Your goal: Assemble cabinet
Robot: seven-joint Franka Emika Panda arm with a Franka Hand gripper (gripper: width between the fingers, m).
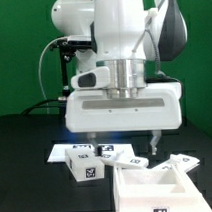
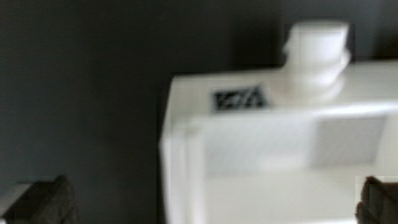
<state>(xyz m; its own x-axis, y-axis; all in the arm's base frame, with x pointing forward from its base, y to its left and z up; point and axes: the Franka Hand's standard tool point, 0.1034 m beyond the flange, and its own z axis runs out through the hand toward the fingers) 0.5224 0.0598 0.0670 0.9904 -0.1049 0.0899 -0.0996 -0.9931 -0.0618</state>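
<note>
Jaws spread wide, empty, hovering above cabinet (image 1: 148, 197). Cabinet rests on dark tabletop (image 1: 27, 167), open side up, knob (image 2: 320, 50) projecting from one end. Small tagged white piece (image 1: 85, 167) just beside cabinet.

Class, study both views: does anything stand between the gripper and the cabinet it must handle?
Nothing visible does. The open gripper hangs above the cabinet; the wrist view shows only empty space between them. The loose tagged piece lies off to the exterior view's left.
</note>
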